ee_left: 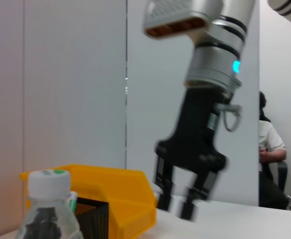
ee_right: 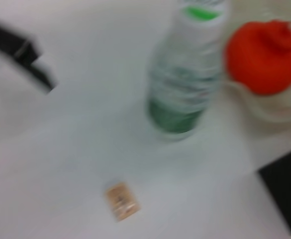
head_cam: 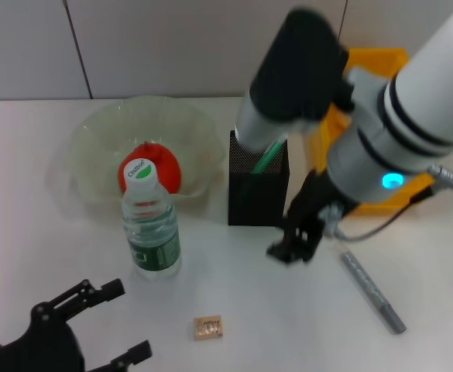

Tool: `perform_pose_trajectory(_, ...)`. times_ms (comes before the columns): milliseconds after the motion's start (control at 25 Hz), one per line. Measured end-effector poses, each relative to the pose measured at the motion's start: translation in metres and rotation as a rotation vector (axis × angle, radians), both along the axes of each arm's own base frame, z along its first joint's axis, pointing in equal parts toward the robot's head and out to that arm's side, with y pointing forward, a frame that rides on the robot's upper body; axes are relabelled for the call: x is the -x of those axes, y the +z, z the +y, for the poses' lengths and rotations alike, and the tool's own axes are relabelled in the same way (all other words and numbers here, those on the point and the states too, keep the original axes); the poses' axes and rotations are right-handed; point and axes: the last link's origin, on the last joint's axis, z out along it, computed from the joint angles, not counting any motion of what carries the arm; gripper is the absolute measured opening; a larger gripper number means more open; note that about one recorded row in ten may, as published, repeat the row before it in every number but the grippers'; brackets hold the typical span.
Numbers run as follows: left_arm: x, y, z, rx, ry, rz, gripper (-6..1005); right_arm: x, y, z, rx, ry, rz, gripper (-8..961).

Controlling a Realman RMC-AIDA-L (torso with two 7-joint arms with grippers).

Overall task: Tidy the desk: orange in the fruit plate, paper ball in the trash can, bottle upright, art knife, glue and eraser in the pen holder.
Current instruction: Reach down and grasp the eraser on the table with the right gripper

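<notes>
The orange (head_cam: 150, 167) lies in the clear fruit plate (head_cam: 87, 132). In front of it the bottle (head_cam: 150, 232) stands upright. A green stick (head_cam: 269, 155) pokes out of the black mesh pen holder (head_cam: 259, 186). The tan eraser (head_cam: 208, 327) lies on the table near the front, and the grey art knife (head_cam: 373, 292) lies to the right. My right gripper (head_cam: 296, 244) hovers just right of the pen holder, open and empty (ee_left: 176, 206). My left gripper (head_cam: 125, 322) is open at the front left. The paper ball is out of view.
A yellow bin (head_cam: 373, 62) stands behind the pen holder at the back right, partly hidden by my right arm. A pale wall runs behind the white table (head_cam: 25, 232). The right wrist view shows the bottle (ee_right: 187, 74), orange (ee_right: 264, 57) and eraser (ee_right: 121, 200).
</notes>
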Motion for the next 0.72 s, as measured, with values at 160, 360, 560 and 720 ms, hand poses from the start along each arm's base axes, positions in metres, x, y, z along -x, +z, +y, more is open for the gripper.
perform_pose_trajectory(160,0.006,0.005,-0.003,-0.003,0.015,0.010,815,-0.005,-0.015,-0.013,0.128,0.072,-0.010,354)
perform_pose_trajectory(360,0.008,0.006,-0.003,-0.004,0.023,0.021,815,-0.003,-0.029,-0.023,0.211,0.157,-0.015,446)
perform_pose_trajectory(560,0.012,0.009,-0.004,-0.006,0.031,0.033,815,-0.003,-0.031,-0.028,0.250,0.179,-0.006,538)
perform_pose_trajectory(720,0.013,0.011,-0.006,-0.012,0.039,0.027,815,-0.010,-0.033,-0.029,0.271,0.186,-0.012,577)
